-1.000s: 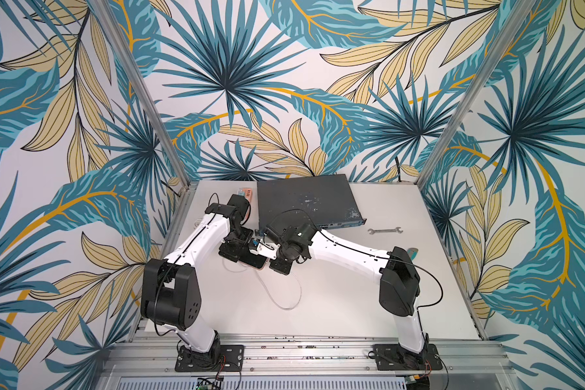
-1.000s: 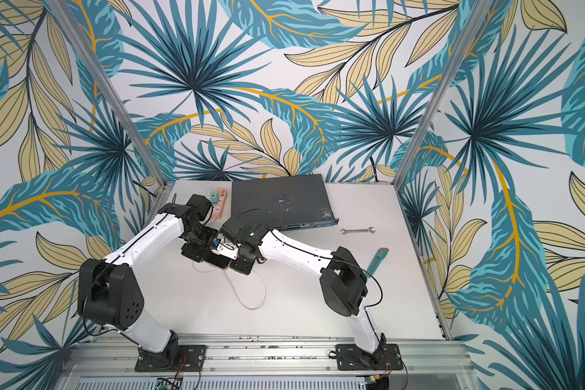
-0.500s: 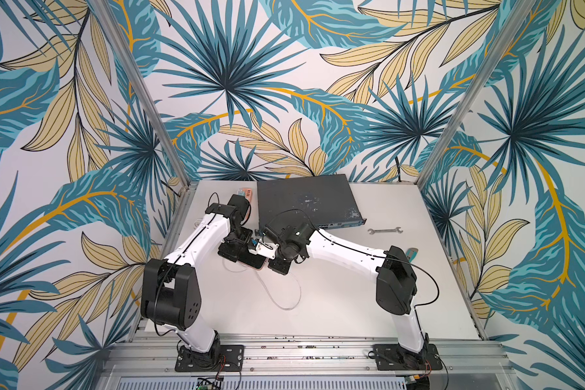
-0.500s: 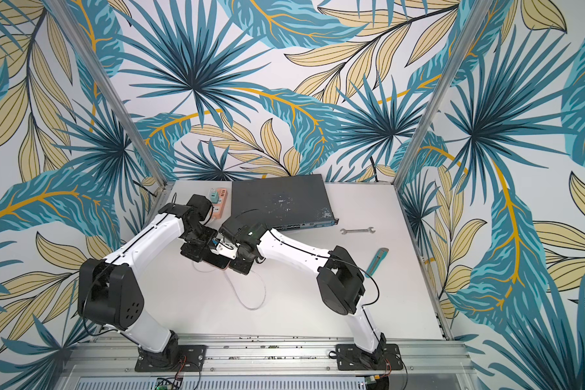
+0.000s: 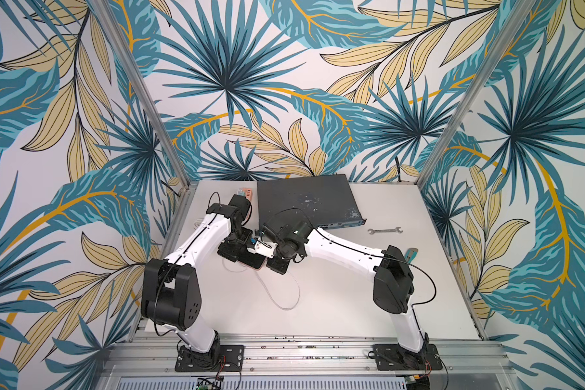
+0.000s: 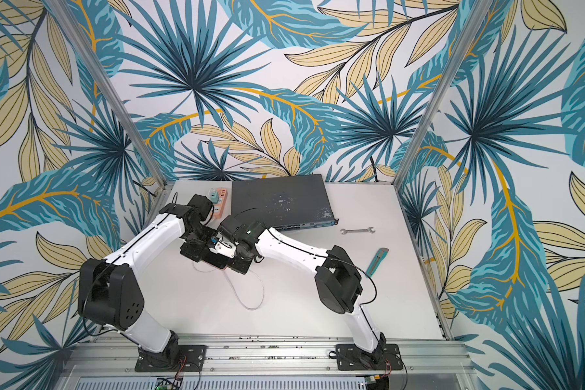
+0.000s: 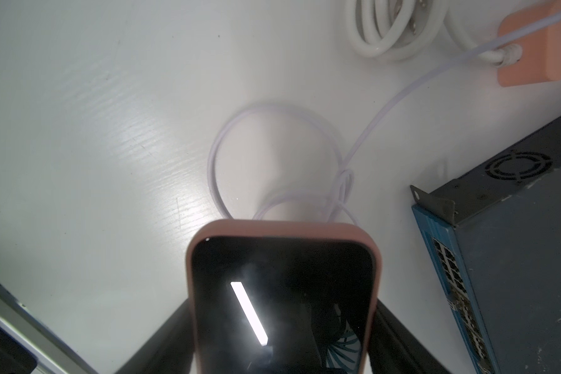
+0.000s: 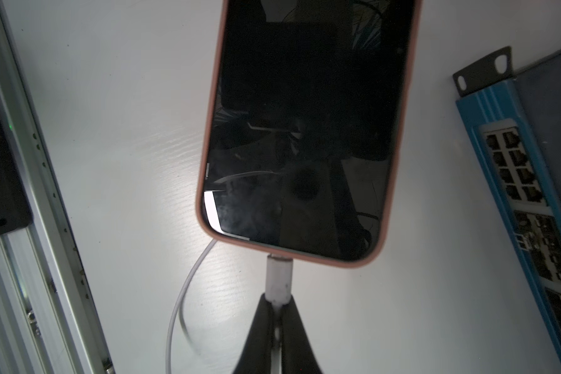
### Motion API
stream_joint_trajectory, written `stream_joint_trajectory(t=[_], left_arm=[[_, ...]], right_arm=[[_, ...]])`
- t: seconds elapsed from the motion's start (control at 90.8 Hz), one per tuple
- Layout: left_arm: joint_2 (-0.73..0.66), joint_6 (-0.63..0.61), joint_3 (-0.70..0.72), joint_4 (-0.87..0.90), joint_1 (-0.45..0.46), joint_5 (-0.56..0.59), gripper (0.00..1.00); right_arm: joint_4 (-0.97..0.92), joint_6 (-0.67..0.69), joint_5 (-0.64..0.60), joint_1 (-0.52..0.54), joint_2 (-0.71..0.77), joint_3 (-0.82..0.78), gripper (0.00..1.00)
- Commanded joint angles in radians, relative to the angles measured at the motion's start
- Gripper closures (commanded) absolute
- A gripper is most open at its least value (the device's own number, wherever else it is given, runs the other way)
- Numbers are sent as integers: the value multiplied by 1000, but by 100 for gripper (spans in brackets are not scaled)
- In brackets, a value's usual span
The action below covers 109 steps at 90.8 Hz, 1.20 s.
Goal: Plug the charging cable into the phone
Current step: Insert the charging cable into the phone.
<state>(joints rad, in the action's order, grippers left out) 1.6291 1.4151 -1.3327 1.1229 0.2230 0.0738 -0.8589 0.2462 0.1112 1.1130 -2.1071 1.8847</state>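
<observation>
The phone (image 8: 305, 129), black screen in a pinkish case, lies screen up over the table. My left gripper (image 7: 282, 311) is shut on it, one finger against each long side. The white plug (image 8: 279, 278) of the charging cable (image 8: 182, 291) meets the middle of the phone's bottom edge. My right gripper (image 8: 277, 301) is shut on that plug. In both top views the two grippers (image 5: 237, 250) (image 5: 274, 261) face each other across the phone (image 5: 252, 262) (image 6: 215, 262). The slack cable (image 5: 284, 297) (image 6: 250, 297) loops over the table toward the front. More thin cord (image 7: 214, 162) lies beyond the phone's top end.
A dark network switch (image 5: 304, 199) sits at the back, close to both wrists. A pink power strip (image 5: 245, 194) with a thick cream cord bundle (image 7: 389, 29) stands back left. A wrench (image 5: 384, 231) and a utility knife (image 5: 411, 253) lie to the right.
The right arm has edged slightly toward the phone. Both grips look unchanged.
</observation>
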Motion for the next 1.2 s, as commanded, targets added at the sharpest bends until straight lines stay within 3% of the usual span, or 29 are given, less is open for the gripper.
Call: stream_joint_trajectory(t=[0.0,0.76,0.804,0.903,0.925,1.19], left_arm=[[-13,24,-11,-16,24,-63,100],[-6,36,1,-34,24,-80,100],[-6,36,1,-34,24,-80,100],[-6,35,1,-35,23,-80,100],[-5,35,1,-34,23,-80,100],[-14,32,6,-34,21,-78,100]], right_arm=[[105,-16,68,10,-16,35,100],[124,-19,80,-7,-11,51,100],[124,-22,74,-8,-12,51,87],[128,-30,50,-10,-8,45,11],[130,-32,40,-10,-6,41,3],[134,-31,12,-14,15,8,0]])
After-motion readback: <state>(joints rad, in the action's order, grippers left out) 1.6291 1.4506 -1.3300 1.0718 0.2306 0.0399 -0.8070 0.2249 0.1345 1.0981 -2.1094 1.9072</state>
